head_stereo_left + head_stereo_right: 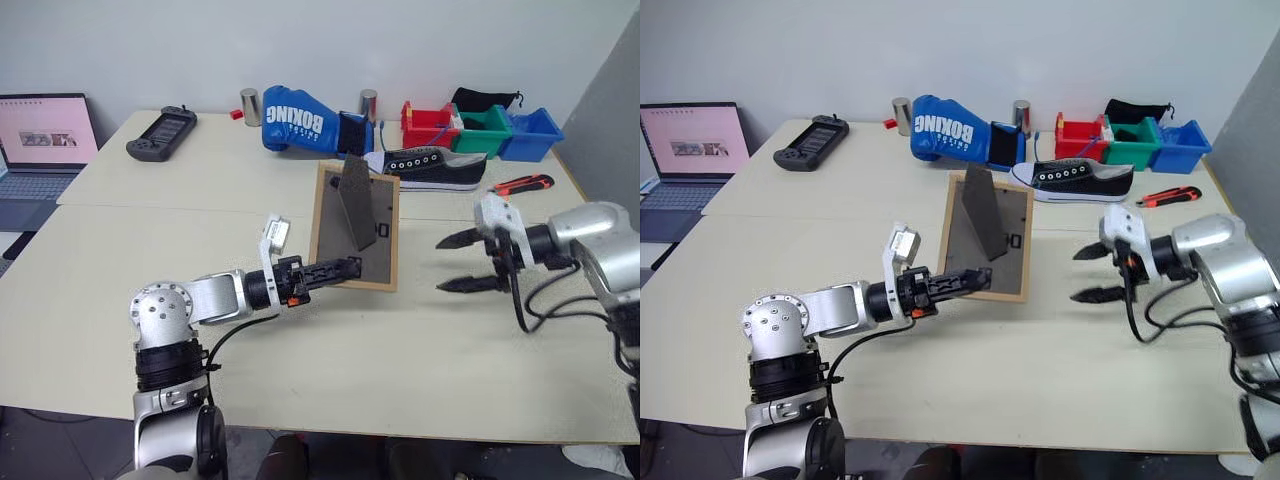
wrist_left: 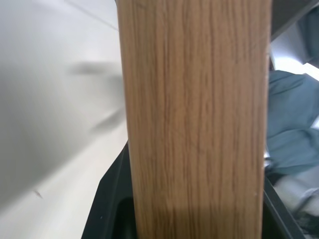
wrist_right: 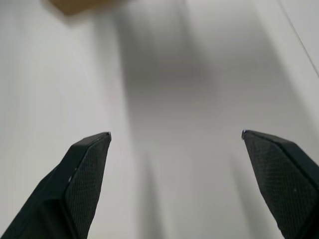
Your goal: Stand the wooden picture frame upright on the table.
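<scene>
A pale cream table (image 1: 100, 300), crossed by a seam, stands before a plain light wall. Along its far edge lie a black handheld game console (image 1: 161, 133), two small metal cylinders (image 1: 249, 106), a blue boxing glove (image 1: 300, 122), a black-and-white sneaker (image 1: 435, 168), three small bins coloured red (image 1: 428, 124), green (image 1: 484, 130) and blue (image 1: 530, 135), and a red-and-black utility knife (image 1: 522, 184). An open laptop (image 1: 40, 145) sits beyond the table's left corner. Near the table's centre, the wooden picture frame (image 1: 330, 255) is held closer to flat than upright with its dark grey back up toward the camera and its fold-out stand (image 1: 356, 205) swung out from the back. The left gripper (image 1: 345, 268) reaches in level from the left and its black fingers are closed on the frame's lower left edge; in the left wrist view the light-wood rail (image 2: 194, 119) runs between the two fingers. Whether the frame's bottom edge touches the table cannot be told. The right gripper (image 1: 462, 262) hovers above the table to the right of the frame, apart from it, its two fingers spread wide and holding nothing; the right wrist view shows bare tabletop between the fingertips (image 3: 89, 164).
</scene>
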Robot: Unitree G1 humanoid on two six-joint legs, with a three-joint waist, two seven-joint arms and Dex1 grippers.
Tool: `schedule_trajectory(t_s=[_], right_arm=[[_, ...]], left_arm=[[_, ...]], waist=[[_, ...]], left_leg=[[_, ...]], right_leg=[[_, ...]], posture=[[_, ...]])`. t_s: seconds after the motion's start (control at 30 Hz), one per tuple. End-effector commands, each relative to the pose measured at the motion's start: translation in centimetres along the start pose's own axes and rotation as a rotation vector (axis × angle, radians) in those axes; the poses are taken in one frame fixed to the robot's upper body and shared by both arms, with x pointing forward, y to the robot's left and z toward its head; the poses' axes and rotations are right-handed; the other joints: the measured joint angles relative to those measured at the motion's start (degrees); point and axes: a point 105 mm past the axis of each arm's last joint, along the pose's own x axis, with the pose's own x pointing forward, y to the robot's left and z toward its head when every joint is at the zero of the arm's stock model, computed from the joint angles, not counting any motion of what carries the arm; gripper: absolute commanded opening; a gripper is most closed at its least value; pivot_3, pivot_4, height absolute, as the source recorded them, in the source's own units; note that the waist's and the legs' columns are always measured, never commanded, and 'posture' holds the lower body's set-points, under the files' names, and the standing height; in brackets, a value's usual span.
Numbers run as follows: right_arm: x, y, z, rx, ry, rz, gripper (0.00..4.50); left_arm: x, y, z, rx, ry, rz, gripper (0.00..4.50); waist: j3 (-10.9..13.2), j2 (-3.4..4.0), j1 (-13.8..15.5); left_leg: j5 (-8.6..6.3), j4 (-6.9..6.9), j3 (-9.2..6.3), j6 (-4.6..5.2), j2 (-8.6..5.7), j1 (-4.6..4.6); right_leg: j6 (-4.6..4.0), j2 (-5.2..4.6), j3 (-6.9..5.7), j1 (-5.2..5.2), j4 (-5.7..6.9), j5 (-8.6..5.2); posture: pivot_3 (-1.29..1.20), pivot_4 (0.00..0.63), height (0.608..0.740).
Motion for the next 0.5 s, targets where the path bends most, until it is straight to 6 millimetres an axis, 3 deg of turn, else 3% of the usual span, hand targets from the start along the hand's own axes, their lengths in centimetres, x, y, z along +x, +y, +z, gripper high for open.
schedule_trajectory(t_s=[0.03,0.2,0.5], right_arm=[[-1.0,-1.6,2.4,-0.529,-0.133,-0.34,4.46],[-0.6,-0.5,4.6,-0.978,-0.251,-0.478,4.46],[-0.5,-1.1,6.0,-1.222,-0.338,-0.536,4.46]], left_arm=[[0.1,-3.0,1.6,-0.072,-0.116,-0.134,1.32],[1.7,-2.8,0.8,-0.119,-0.115,-0.122,1.32],[2.6,-3.4,0.9,-0.111,-0.134,-0.129,1.32]], waist=[[0.04,-0.06,-0.37],[0.05,-0.02,-0.17],[0.05,-0.02,-0.22]], left_leg=[[0.0,0.02,0.04,-0.01,0.04,0.03],[0.08,0.11,0.19,-0.12,-0.04,0.22],[0.12,0.08,0.2,-0.19,-0.07,0.28]], right_leg=[[0.0,0.0,0.05,0.0,0.04,0.01],[0.21,0.0,0.26,0.18,0.07,0.14],[0.19,0.03,0.26,0.21,0.01,0.13]], posture=[[0.0,0.15,0.74],[0.0,0.15,0.74],[0.0,0.15,0.74]])
